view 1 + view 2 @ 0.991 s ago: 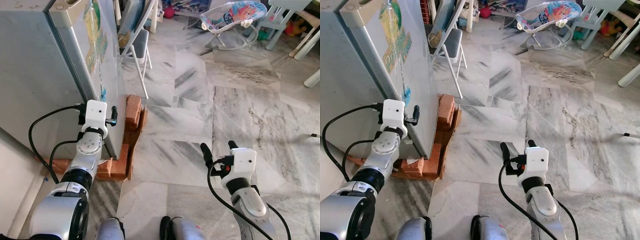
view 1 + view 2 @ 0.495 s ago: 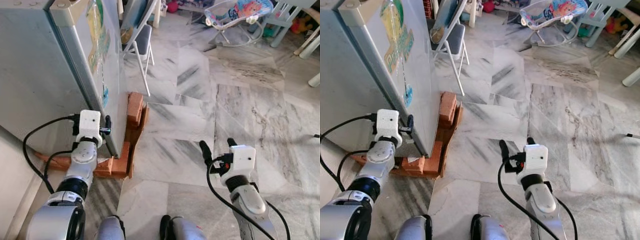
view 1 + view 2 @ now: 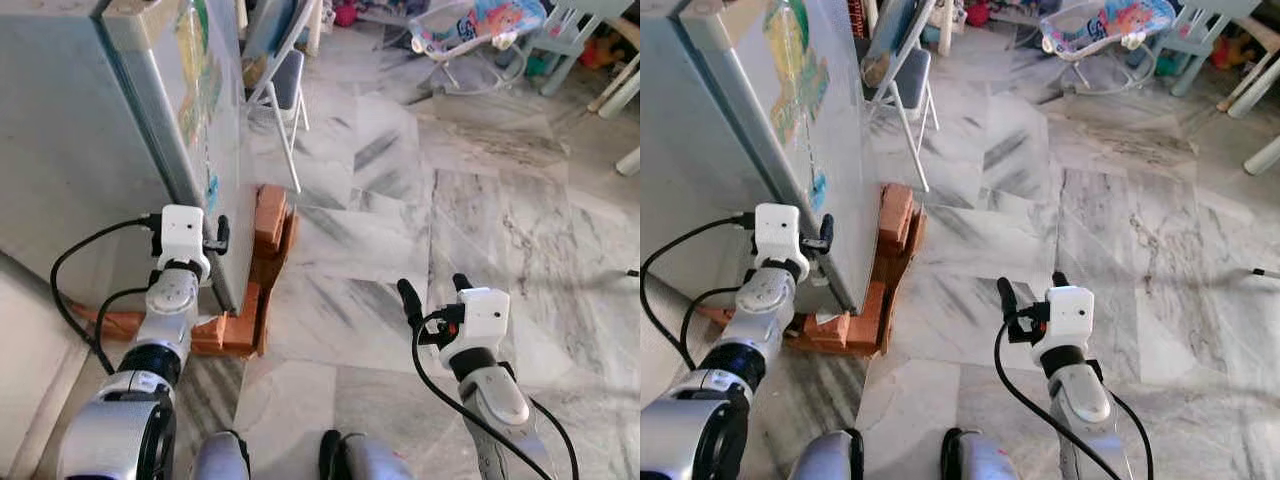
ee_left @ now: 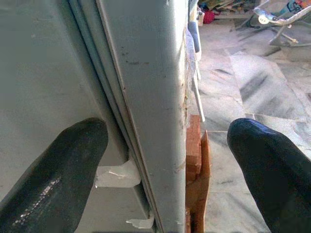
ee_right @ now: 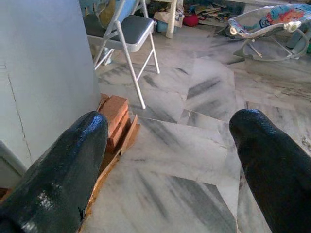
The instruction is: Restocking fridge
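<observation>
- The grey fridge stands at the robot's left, raised on red bricks.
- The left gripper is spread wide, straddling the edge of the fridge door near its bottom.
- The right gripper hovers over the marble floor, fingers wide apart, holding nothing.
- A folding chair stands beyond the fridge.

The grey fridge stands upright on red bricks at my left, its door shut. Colourful stickers cover the door's front; its edge looks scuffed and worn.
</observation>
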Robot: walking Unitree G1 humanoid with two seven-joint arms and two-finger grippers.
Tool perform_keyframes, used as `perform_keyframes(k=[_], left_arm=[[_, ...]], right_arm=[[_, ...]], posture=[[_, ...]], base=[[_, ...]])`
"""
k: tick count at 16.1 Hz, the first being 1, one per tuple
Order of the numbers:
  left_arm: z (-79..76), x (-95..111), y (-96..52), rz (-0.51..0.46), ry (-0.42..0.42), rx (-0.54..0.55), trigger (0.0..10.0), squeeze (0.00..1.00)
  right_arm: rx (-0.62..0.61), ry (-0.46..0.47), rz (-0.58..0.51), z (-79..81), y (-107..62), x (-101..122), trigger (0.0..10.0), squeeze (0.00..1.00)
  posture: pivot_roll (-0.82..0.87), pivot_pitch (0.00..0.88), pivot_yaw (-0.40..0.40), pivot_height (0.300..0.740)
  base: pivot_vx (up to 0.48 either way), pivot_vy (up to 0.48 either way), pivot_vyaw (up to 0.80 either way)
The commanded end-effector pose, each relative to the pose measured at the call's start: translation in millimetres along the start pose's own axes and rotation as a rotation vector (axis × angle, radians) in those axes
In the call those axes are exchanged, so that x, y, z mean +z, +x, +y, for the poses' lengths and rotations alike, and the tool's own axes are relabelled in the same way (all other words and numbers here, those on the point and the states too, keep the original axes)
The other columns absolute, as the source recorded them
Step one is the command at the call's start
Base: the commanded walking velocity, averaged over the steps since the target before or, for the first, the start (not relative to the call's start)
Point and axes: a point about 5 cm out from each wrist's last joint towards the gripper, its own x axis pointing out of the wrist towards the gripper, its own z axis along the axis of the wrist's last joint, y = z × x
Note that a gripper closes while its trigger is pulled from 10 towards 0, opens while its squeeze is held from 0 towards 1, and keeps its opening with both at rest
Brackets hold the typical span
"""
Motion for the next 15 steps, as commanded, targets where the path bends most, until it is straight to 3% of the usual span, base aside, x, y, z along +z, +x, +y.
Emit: perform_keyframes(k=[1,4,6,7,13,14,15], left_arm=[[-2.9,20,10.0,-0.058,0.000,-0.009,10.0,0.00],[-11.8,45,22.7,-0.105,-0.031,-0.045,10.0,0.00],[-29.3,61,27.3,-0.142,-0.055,-0.128,10.0,0.00],[-48.7,69,27.2,-0.163,-0.063,-0.222,10.0,0.00],[-122.1,95,9.9,-0.258,-0.108,-0.515,10.0,0.00],[-166.1,107,-13.7,-0.323,-0.121,-0.728,10.0,0.00],[-177.5,111,-21.7,-0.341,-0.136,-0.788,10.0,0.00]], right_arm=[[-0.004,-0.001,0.010,-1.9,-1.4,-2,10.0,0.00],[-0.005,-0.003,0.010,-2.0,-1.6,-3,10.0,0.00],[-0.010,-0.006,0.022,-3.5,-3.3,-5,10.0,0.00],[-0.012,-0.006,0.031,-4.0,-4.4,-7,10.0,0.00],[0.007,0.005,0.063,0.5,-4.1,-13,10.0,0.00],[0.048,0.012,0.134,4.7,-6.7,-24,10.0,0.00],[0.059,0.011,0.154,5.9,-7.8,-27,10.0,0.00]], posture=[[0.03,0.141,-0.074,0.740],[0.03,0.140,-0.072,0.740],[0.03,0.139,-0.071,0.740],[0.02,0.139,-0.069,0.740],[0.04,0.138,-0.070,0.740],[0.05,0.134,-0.070,0.740],[0.05,0.134,-0.070,0.740]], base=[[0.000,0.000,0.00],[0.000,0.000,0.00],[0.000,0.000,0.00],[0.000,0.000,0.00],[0.000,0.000,0.00],[0.000,0.000,0.00],[0.000,0.000,0.00]])
